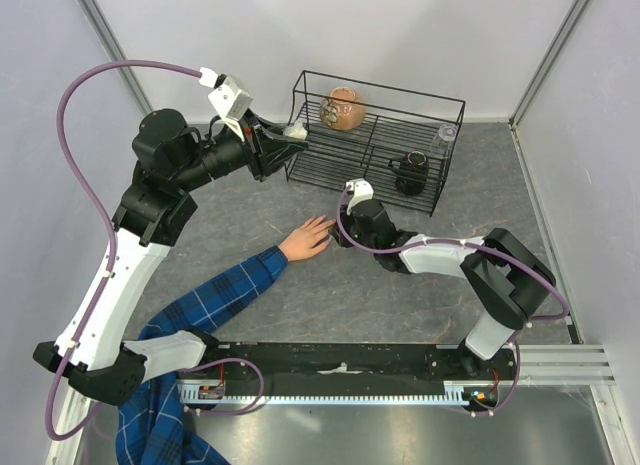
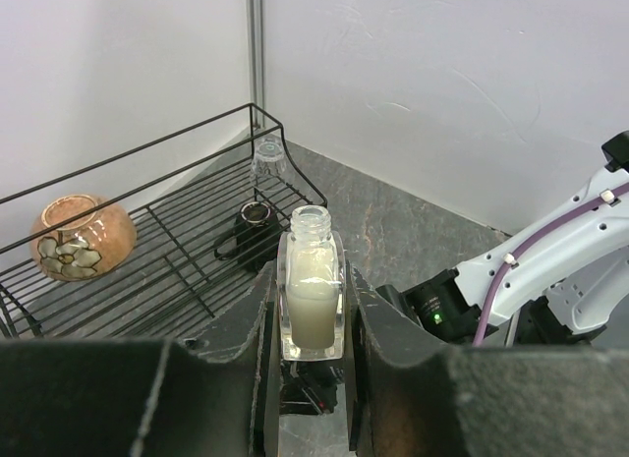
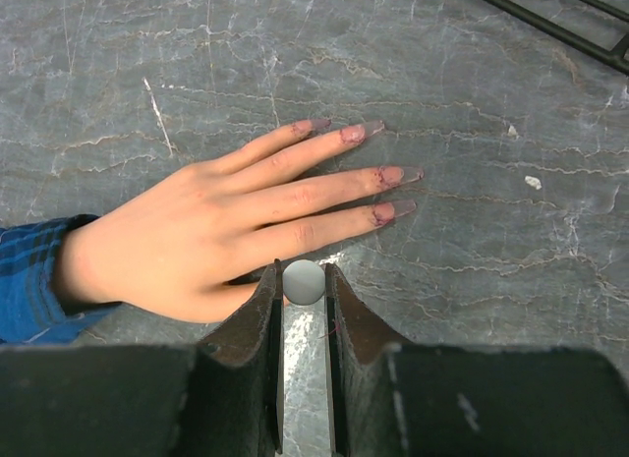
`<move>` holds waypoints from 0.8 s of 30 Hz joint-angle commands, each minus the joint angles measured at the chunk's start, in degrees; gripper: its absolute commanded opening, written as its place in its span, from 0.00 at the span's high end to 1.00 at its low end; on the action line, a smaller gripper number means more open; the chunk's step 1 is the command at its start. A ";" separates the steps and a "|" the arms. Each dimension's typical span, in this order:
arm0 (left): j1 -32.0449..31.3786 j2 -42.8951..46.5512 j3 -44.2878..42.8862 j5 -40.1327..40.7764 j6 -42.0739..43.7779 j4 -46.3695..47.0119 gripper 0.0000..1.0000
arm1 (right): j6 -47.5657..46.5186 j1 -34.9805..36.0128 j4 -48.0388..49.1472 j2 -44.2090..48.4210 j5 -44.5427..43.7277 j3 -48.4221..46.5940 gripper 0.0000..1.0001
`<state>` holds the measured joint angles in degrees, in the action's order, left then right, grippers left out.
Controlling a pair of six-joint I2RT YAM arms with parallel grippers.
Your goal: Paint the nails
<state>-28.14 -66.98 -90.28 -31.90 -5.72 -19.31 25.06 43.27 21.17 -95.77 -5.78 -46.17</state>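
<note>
The right gripper is clamped around the white cap beside the hand, with the nails in reach. The bottle is gripped upright by the left gripper (presumably against spills).

Hand flat on surface, frame centre, nails toward right; sleeve trails to lower left. Right gripper just right of hand, cap between its fingers. Wire rack upper centre, behind hand. In rack: pot at left end, cup toward right, glass in right corner. Left gripper at rack's left end, bottle upright between its fingers.
</note>
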 commanded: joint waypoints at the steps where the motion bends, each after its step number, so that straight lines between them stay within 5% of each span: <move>1: -0.16 0.45 -1.74 -1.06 0.09 1.21 0.98 | -0.71 -0.37 2.82 -1.26 1.03 -2.43 1.00; 24: -0.16 0.36 -1.39 -1.59 0.36 0.85 0.98 | -0.45 -0.29 2.30 -3.46 1.91 -3.31 1.00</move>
<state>-28.14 -66.98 -90.28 -32.12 -5.69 -19.66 25.06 43.11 21.56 -98.45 -4.36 -47.44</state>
